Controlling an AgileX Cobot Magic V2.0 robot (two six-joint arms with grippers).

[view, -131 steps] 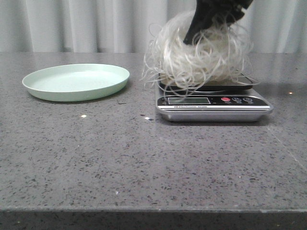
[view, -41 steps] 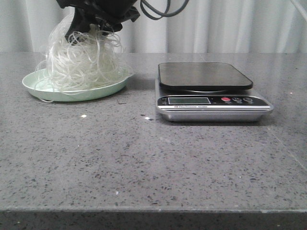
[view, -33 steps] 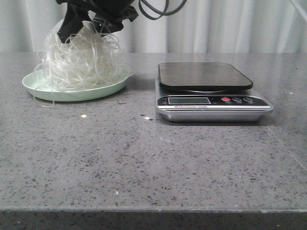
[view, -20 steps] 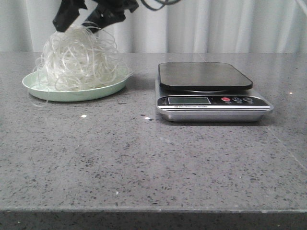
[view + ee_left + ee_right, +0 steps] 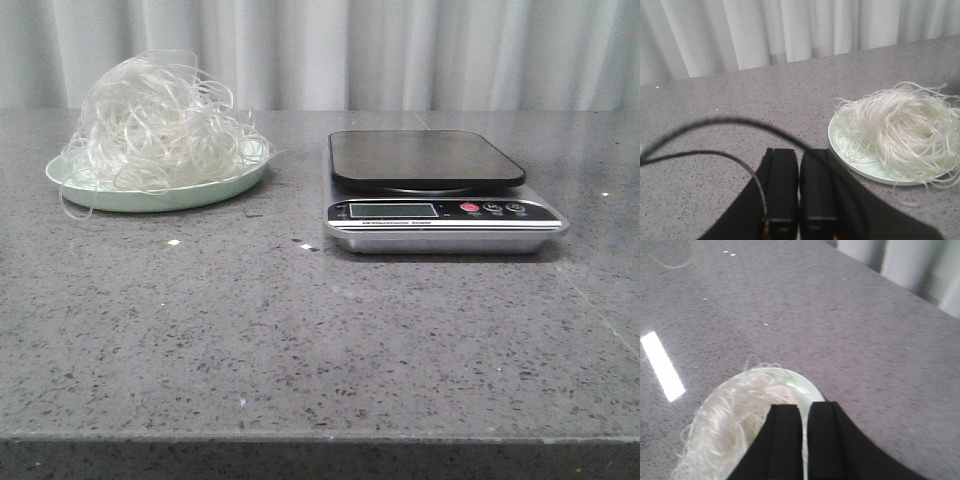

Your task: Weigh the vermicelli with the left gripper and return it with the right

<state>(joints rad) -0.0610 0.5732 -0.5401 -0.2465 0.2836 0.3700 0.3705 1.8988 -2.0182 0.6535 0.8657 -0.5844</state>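
Vermicelli (image 5: 160, 122) sits heaped on the green plate (image 5: 205, 188) near the desk's (image 5: 300, 320) far-left corner; both the left fingers (image 5: 782, 187) and the right fingers (image 5: 785, 440) are pressed closed, empty.

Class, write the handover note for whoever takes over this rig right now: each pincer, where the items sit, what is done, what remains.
Left pincer: shut, empty, away from the plate.
Right pincer: shut, empty, above the plate.
Vermicelli: heaped on the pale green plate, a few strands hanging over the rim.
Kitchen scale: platform bare.
Done: the vermicelli lies on the plate, released.
Left: by these views, nothing but parking the arms.
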